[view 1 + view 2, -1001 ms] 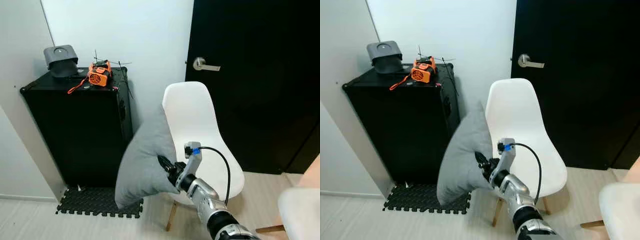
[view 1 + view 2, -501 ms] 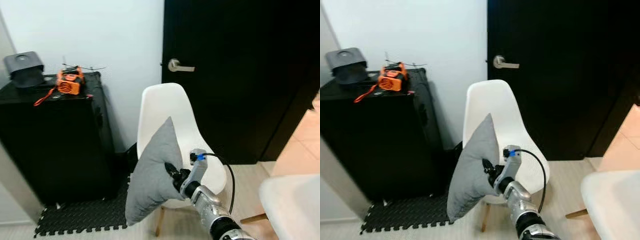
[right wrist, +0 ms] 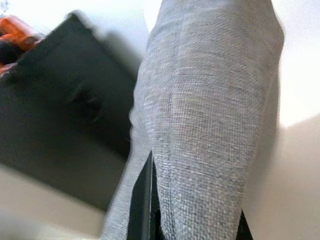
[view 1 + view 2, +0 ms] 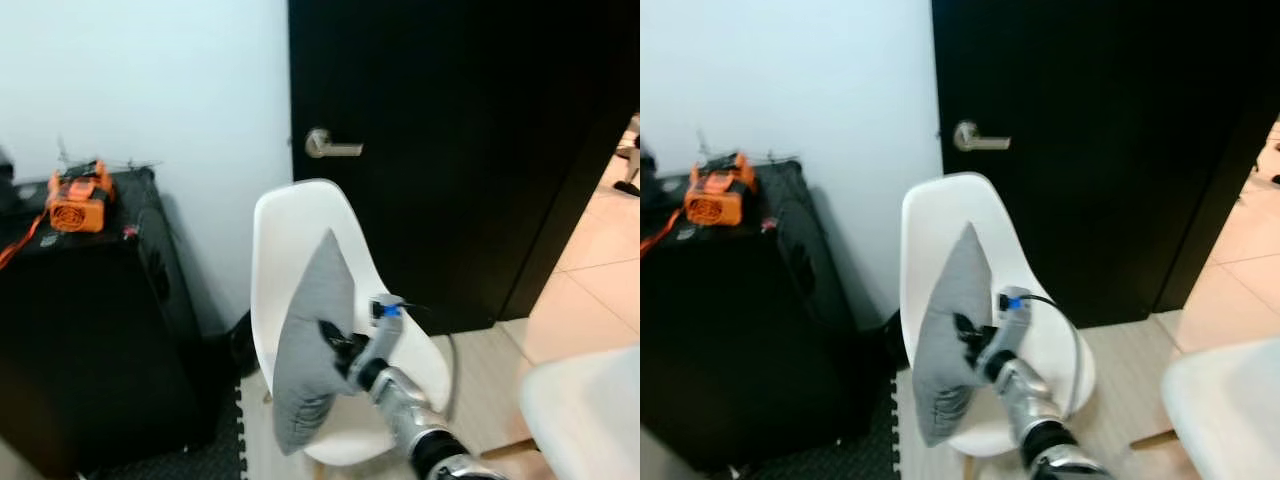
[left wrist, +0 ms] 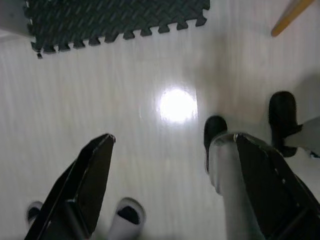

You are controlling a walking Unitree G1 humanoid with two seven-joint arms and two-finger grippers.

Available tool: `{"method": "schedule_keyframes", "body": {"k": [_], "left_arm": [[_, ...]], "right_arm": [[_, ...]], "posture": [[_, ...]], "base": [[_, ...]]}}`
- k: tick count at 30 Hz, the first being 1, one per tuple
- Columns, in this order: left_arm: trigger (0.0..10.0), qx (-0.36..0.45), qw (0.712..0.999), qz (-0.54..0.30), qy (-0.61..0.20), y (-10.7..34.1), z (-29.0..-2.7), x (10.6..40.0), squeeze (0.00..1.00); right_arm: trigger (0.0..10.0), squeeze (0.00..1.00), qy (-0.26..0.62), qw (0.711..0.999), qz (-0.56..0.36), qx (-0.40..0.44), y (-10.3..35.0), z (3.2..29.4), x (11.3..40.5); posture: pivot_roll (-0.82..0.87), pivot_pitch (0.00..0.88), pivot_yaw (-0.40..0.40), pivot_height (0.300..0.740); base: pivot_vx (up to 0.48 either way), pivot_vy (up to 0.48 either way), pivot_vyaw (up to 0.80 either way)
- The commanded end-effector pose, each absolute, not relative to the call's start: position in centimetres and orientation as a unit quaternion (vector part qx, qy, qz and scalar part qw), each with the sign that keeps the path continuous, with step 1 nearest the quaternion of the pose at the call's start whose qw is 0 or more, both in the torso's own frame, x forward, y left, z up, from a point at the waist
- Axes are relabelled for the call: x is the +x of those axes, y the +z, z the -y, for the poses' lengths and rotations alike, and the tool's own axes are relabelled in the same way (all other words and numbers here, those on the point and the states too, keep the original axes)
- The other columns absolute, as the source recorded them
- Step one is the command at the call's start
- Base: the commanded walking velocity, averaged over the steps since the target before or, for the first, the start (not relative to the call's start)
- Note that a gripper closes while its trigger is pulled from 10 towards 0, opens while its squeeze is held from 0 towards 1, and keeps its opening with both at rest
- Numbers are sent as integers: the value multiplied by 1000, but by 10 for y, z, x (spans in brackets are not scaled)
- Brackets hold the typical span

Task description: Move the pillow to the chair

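So I've got the grey pillow (image 4: pixel 310 345) pinched in my right gripper (image 4: pixel 335 345), fingers held well apart by its thick body, and it's hanging upright in front of the white chair (image 4: pixel 300 230), just over the near-left part of the seat, its top corner against the backrest. My left gripper (image 5: pixel 165 190) is idle high above the floor with its fingers spread wide, holding nothing.

My worry is that the pillow is standing on edge, with its lower corner drooping past the seat's left rim. If I let go like this, I reckon it tips off that side and lands on the floor mat (image 5: pixel 115 20) beside the chair. I'm holding a thick, stuffed part of it, though a quick swing could still pull it loose early.

The black cabinet (image 4: pixel 80 320) sits left of the chair, so the pillow might snag there too. The view's a bit blurry, so I can't judge the clearance.
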State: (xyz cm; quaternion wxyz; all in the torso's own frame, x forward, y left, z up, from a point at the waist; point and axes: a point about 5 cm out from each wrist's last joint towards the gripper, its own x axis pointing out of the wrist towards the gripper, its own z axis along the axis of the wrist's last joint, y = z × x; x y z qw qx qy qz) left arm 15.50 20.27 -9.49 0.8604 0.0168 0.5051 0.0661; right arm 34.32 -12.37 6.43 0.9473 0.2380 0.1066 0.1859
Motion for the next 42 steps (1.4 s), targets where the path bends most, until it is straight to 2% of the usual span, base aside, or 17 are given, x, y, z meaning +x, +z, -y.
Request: {"method": "schedule_keyframes", "body": {"k": [1, 7, 11, 31, 42], "left_arm": [[10000, 19, 851, -521, 70, -99, -206, 144, 0], [10000, 24, 851, -520, 76, -99, -206, 143, 0], [10000, 16, 854, -513, 81, -98, -207, 146, 0], [10000, 16, 856, -509, 86, -96, -207, 149, 0], [10000, 13, 856, -510, 87, -97, -204, 150, 0]], "right_arm": [[10000, 0, 206, 947, -75, 234, 78, 111, 350], [10000, 0, 207, 954, -79, 205, 78, 110, 350], [10000, 0, 208, 954, -78, 202, 79, 109, 351], [10000, 0, 237, 958, -84, 140, 77, 101, 348], [10000, 0, 244, 961, -105, 83, 75, 94, 349]], "posture": [[-77, 34, 3, 740], [-76, 37, 1, 740], [-74, 38, -1, 740], [-79, 29, -12, 740], [-73, 30, -12, 740]], "base": [[446, 0, 0], [431, 0, 0], [0, 0, 0], [290, -376, 0], [0, 0, 0]]}}
